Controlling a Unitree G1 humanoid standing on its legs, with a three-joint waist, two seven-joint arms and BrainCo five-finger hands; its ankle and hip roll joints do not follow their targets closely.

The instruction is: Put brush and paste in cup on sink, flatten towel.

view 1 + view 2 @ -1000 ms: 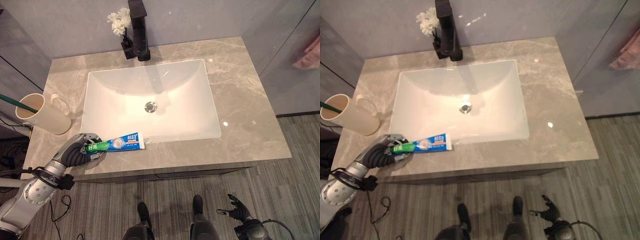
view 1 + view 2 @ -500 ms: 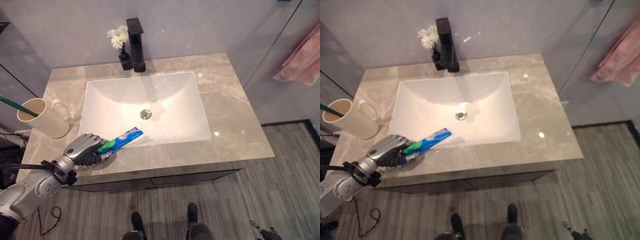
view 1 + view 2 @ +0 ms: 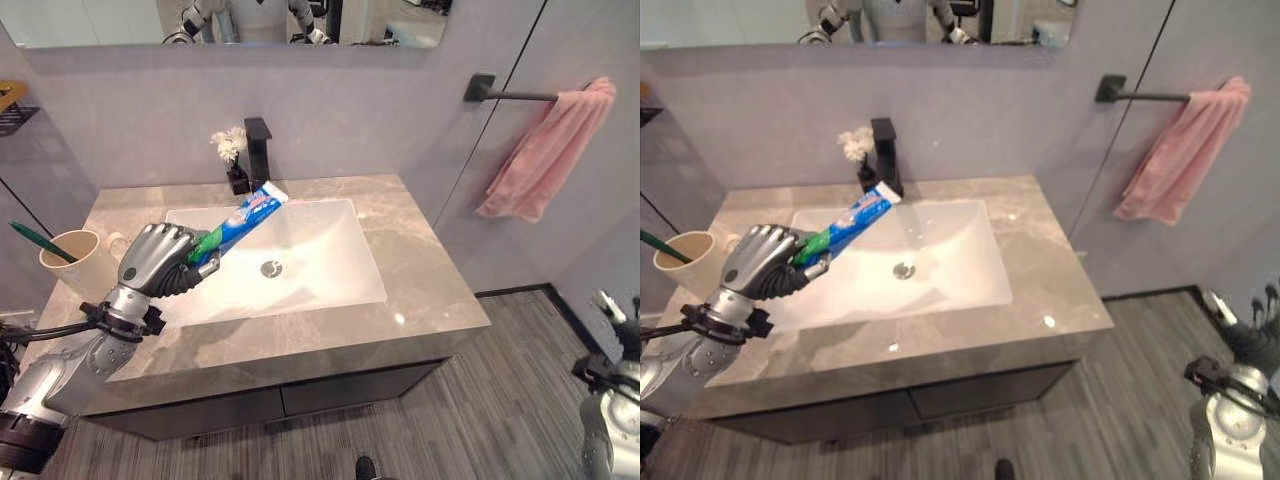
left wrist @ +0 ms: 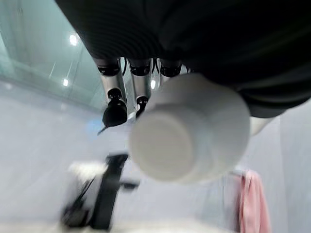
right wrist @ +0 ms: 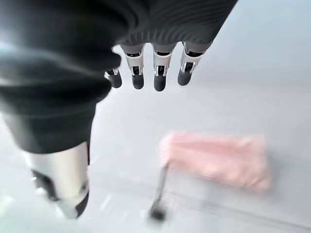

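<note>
My left hand (image 3: pixel 152 262) is shut on the green end of a blue and white toothpaste tube (image 3: pixel 245 213). The tube hangs tilted above the left part of the white basin (image 3: pixel 320 270). Its white cap (image 4: pixel 187 131) shows big past the curled fingers (image 4: pixel 116 99). A cream cup (image 3: pixel 70 265) stands on the counter's left end, beside that hand, with a green toothbrush (image 3: pixel 35 238) in it. A pink towel (image 3: pixel 545 150) hangs bunched on a black wall bar at the right. My right hand (image 3: pixel 1252 340) is low at the far right with its fingers (image 5: pixel 155 73) straight, and the towel (image 5: pixel 218 160) lies beyond them.
A black faucet (image 3: pixel 258 150) and a small vase of white flowers (image 3: pixel 230 145) stand behind the basin. The grey marble counter (image 3: pixel 420 270) runs around it. A mirror hangs above. The floor to the right is grey planks.
The camera has tilted up. My left hand has lifted the toothpaste from the counter's front edge to above the basin. My right hand has risen at the far right.
</note>
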